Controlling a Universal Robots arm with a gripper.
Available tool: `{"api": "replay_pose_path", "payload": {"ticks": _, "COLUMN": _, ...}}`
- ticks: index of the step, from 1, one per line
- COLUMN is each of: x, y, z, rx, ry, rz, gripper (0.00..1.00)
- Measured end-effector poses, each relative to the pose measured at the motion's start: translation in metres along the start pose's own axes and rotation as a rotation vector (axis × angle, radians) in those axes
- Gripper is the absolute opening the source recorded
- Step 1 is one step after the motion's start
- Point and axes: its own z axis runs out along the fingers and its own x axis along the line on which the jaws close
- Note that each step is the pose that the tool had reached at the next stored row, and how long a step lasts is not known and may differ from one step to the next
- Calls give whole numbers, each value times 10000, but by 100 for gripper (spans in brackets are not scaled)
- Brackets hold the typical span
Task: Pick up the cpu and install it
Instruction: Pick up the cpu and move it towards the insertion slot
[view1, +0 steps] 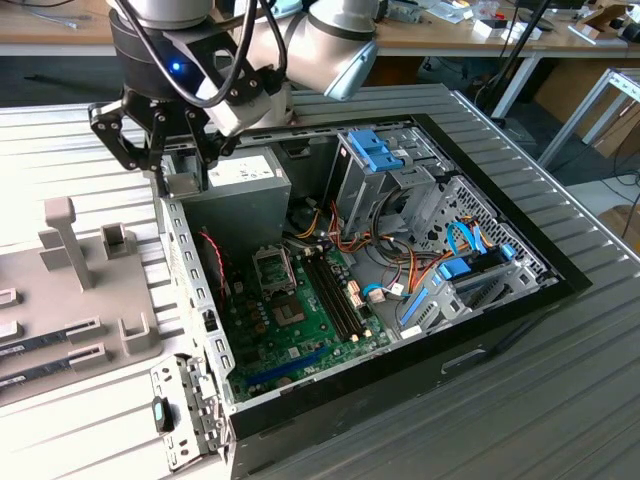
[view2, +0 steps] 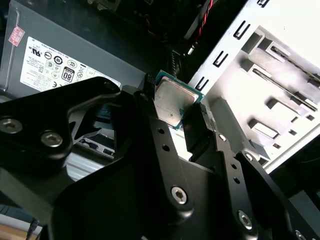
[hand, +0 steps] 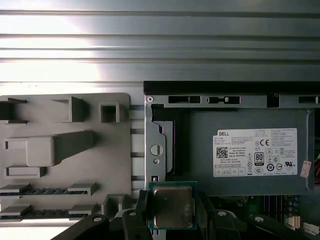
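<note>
Black claw (view2: 172, 114) pinches small silvery-grey, green-rimmed square cpu (view2: 170, 99) by its edges; risk: narrow hold may let it tilt or slip.

In the exterior view the arm (view1: 330, 40) reaches in from the top edge, its silver-grey joints bent toward the exterior view's left. The black wrist (view1: 165, 50) shows a small blue light and has dark cables looped around it. Below the wrist the gripper (view1: 183, 180) hangs pointing straight down, its black linkages spread wide at the top and drawn in at the tips. In both wrist views the gripper (view2: 172, 107) (hand: 172, 210) has its fingers (view2: 197, 132) closed against opposite edges of the cpu (view2: 172, 97) (hand: 172, 205), holding it flat between them.
</note>
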Motion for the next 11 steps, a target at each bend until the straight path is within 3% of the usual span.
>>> {"api": "replay_pose_path", "payload": {"ticks": 11, "x": -79, "y": 1, "z": 28, "rx": 0, "ry": 0, "rz": 0, "gripper": 47}}
